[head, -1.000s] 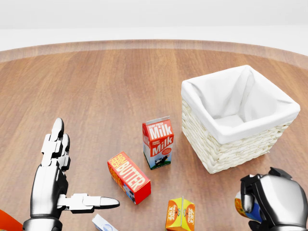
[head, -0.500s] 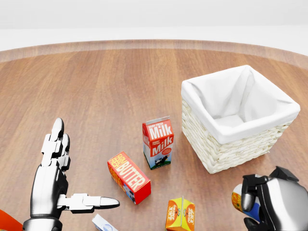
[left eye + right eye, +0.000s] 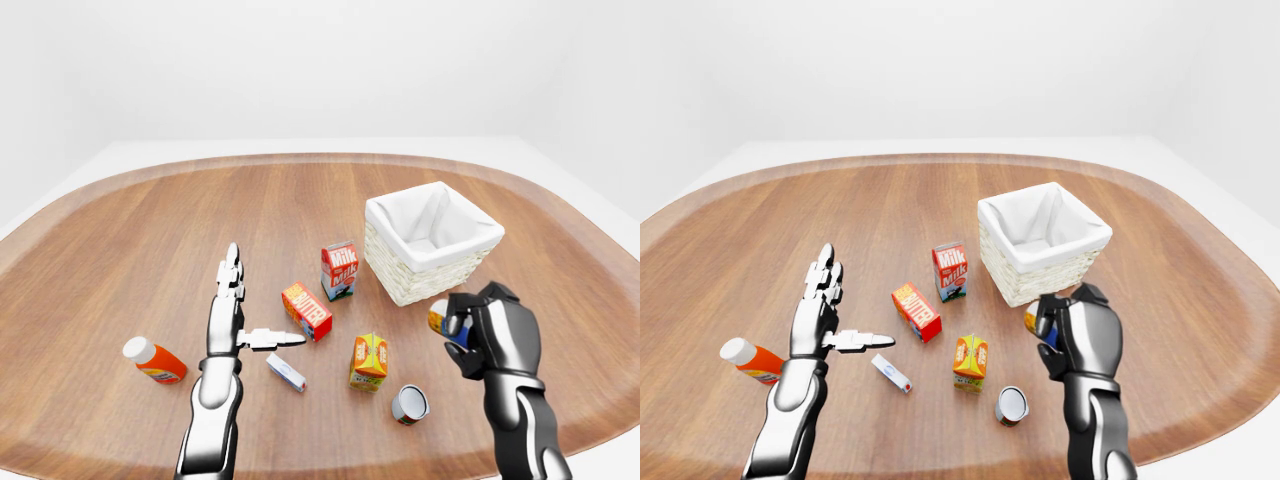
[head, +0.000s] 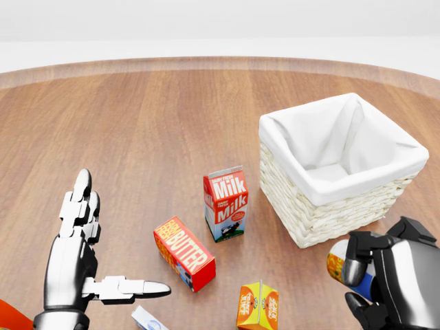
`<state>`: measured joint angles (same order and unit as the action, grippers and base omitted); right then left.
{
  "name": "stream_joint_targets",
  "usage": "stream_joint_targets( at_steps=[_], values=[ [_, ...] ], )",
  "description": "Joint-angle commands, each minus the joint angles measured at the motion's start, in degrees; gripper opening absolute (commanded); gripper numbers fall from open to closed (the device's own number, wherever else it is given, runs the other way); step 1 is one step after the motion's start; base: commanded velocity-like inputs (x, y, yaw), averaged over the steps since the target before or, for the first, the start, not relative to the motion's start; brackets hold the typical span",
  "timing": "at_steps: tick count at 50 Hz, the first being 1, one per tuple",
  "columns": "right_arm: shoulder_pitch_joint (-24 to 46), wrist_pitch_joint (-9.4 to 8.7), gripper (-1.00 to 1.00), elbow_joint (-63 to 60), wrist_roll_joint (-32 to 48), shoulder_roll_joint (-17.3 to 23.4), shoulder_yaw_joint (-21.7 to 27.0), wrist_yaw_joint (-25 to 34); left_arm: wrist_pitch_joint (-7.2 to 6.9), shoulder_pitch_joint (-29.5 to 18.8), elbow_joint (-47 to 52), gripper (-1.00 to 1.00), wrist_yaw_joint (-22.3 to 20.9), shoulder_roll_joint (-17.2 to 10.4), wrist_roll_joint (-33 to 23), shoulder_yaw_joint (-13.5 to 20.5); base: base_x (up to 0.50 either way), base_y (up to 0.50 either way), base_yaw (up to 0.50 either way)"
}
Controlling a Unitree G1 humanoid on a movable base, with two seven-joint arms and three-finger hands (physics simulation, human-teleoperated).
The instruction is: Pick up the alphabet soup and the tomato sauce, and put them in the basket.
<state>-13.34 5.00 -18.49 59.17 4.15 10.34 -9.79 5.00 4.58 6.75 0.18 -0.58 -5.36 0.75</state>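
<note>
The right hand (image 4: 385, 278), clenched on a can (image 4: 342, 269), has risen toward the basket (image 4: 338, 168); the left hand (image 4: 79, 254) stays released.

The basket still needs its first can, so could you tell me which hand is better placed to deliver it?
The right hand. Its fingers are closed round a can, held just below the basket in the left-eye view. The left hand is open, empty and farther left, beyond the butter box.
</note>
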Motion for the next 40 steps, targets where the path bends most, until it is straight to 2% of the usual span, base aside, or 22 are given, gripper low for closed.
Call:
stream_joint_targets(
  at_steps=[1, 16, 26, 28, 36, 40],
  values=[
    [1.61, 0.00, -1.00, -5.65, -2.62, -0.71, 0.28, 1.80, 0.00, -0.15, -0.25, 1.00, -0.31, 0.04, 1.07, 0.16, 0.00, 0.00, 0.00],
    [5.46, 0.00, -1.00, -9.80, -4.06, -0.36, 0.18, 5.03, 0.00, 0.12, 0.48, 1.00, -0.52, 0.02, 1.10, 0.10, 0.00, 0.00, 0.00],
    [9.27, 0.00, -1.00, -11.29, -0.74, 0.63, -0.72, 6.78, 0.00, 0.28, 0.49, 1.00, -0.64, 0.03, 1.10, 0.10, 0.00, 0.00, 0.00],
    [9.49, 0.00, -1.00, -10.18, -0.04, 0.88, -1.11, 5.57, 0.00, 0.19, 0.23, 1.00, -0.67, 0.01, 1.12, 0.12, 0.00, 0.00, 0.00],
    [12.23, 0.00, -1.00, -11.49, 1.29, 1.63, -1.45, 8.04, 0.00, 0.21, 0.03, 1.00, -0.69, 0.01, 1.06, 0.07, 0.00, 0.00, 0.00],
    [14.23, -1.53, -1.00, -12.58, 2.01, 2.09, -1.57, 10.05, 0.00, 0.18, -0.49, 1.00, -0.71, 0.00, 1.07, 0.10, 0.00, 0.00, 0.00]
  ],
)
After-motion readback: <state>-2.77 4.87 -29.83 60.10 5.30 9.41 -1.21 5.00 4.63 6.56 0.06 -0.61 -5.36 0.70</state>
